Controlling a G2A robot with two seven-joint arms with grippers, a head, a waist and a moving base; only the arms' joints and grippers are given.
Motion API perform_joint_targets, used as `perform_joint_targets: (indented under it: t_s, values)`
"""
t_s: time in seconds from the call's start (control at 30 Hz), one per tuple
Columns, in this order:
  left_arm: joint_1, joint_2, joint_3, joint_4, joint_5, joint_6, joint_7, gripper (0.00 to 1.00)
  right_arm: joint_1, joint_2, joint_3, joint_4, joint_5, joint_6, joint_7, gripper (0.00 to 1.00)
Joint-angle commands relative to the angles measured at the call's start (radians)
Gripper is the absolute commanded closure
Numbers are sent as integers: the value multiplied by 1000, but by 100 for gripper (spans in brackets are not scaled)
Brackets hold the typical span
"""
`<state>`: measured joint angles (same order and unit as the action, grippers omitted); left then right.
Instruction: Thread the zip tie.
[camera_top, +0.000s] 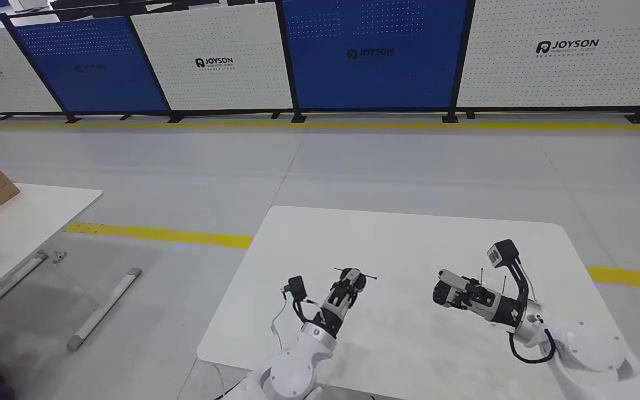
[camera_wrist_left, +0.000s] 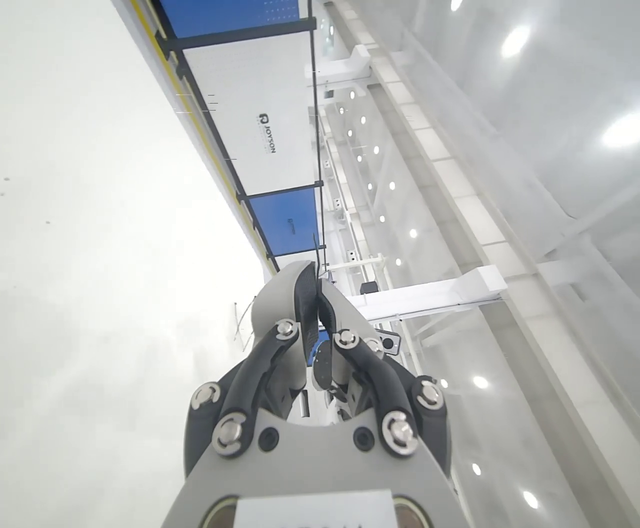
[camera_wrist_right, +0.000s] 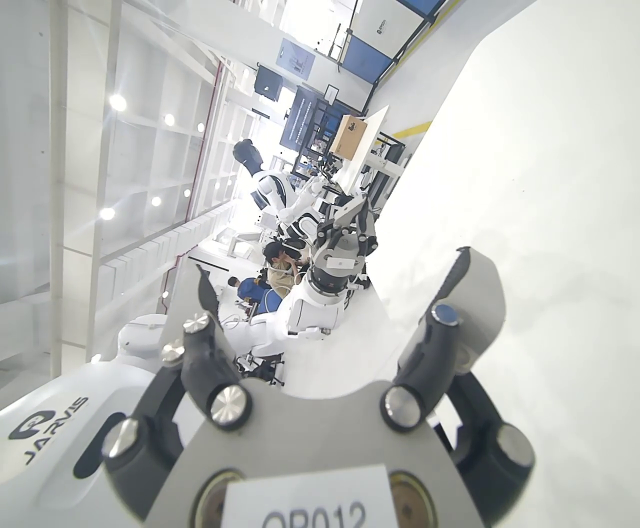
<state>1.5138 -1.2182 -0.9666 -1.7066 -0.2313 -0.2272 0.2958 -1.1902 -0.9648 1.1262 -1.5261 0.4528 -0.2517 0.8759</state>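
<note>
Item one, left gripper (camera_wrist_left: 316, 281): my jaws are pinched fully together on the zip tie (camera_wrist_left: 319, 252). Its thin black strap stands out beyond the pinch, over the table (camera_top: 420, 235), which I judge offers the free end for threading. Item two, right gripper (camera_top: 440, 288): my jaws are spread wide and hold nothing, facing the left one across a gap with the tie well apart from them, likely readied to receive that end.

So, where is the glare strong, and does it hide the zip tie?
Left wrist view: the tabletop is washed nearly white, yet the thin dark zip tie stands out against the panels, pinched in the left gripper. Right wrist view: ceiling lamps flare. Top view: even light.
</note>
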Motion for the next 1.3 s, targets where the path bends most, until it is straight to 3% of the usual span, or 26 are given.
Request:
perform_joint_targets:
  t_s: [0.0, 0.2, 0.4, 0.53, 0.73, 0.87, 1.27]
  values:
    - [8, -1, -4, -16, 6, -33, 6, 100, 0, 0, 0, 0, 0, 0, 0, 0]
    - [54, 1, -26, -100, 33, -113, -15, 100, 0, 0, 0, 0, 0, 0, 0, 0]
    - [135, 5, -51, -287, 31, -113, -57, 100, 0, 0, 0, 0, 0, 0, 0, 0]
    - [175, 6, -80, -330, 33, -113, -80, 100, 0, 0, 0, 0, 0, 0, 0, 0]
    - [174, 2, -89, -277, 77, -105, -71, 100, 0, 0, 0, 0, 0, 0, 0, 0]
    - [145, -4, -78, -213, 154, -10, -51, 100, 0, 0, 0, 0, 0, 0, 0, 0]
    - [56, -28, -32, -35, 229, 181, 9, 100, 0, 0, 0, 0, 0, 0, 0, 0]
